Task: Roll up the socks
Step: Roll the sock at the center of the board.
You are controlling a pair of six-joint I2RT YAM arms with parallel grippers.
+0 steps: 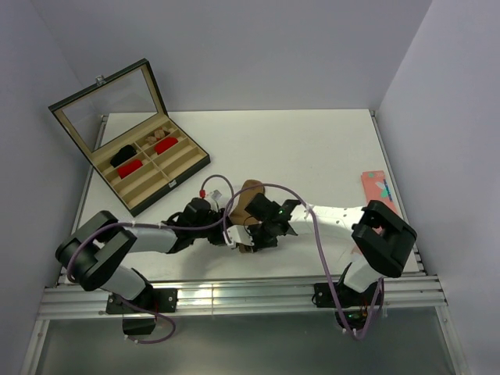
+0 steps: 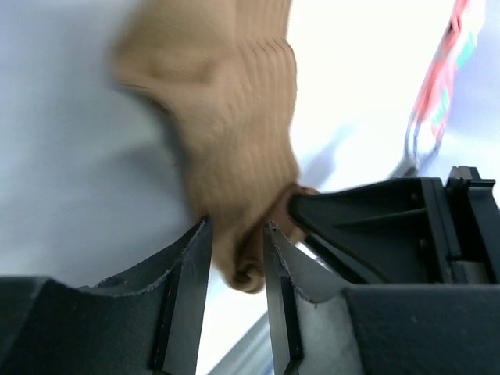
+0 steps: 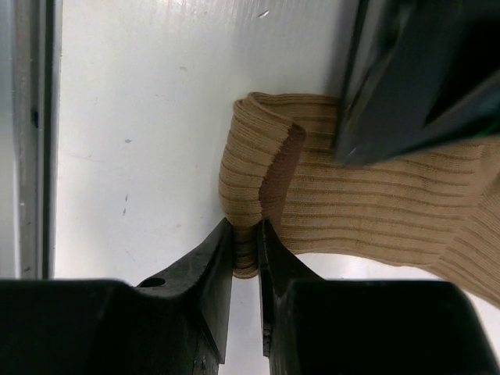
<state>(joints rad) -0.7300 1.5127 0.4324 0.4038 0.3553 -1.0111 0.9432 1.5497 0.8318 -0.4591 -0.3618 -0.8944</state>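
Observation:
The tan-brown sock (image 1: pixel 248 192) lies near the table's middle front, its near part hidden under both grippers. My right gripper (image 3: pixel 244 226) is shut on the sock's (image 3: pixel 375 203) folded, doubled-over end, pinching the ribbed fabric between its jaws. My left gripper (image 2: pixel 237 226) is open, its jaws parted just above the sock, with nothing between them. In the overhead view the left gripper (image 1: pixel 234 236) and right gripper (image 1: pixel 255 237) meet tip to tip. The right gripper's black finger (image 2: pixel 367 203) reaches in beside the sock.
An open compartment box (image 1: pixel 183 173) with a raised glass lid stands back left, holding red rolled bundles (image 1: pixel 165 145) and a dark item (image 1: pixel 122 155). A coral-pink patterned sock (image 1: pixel 375 187) lies at the right edge. A metal rail (image 1: pixel 234 293) runs along the table's front.

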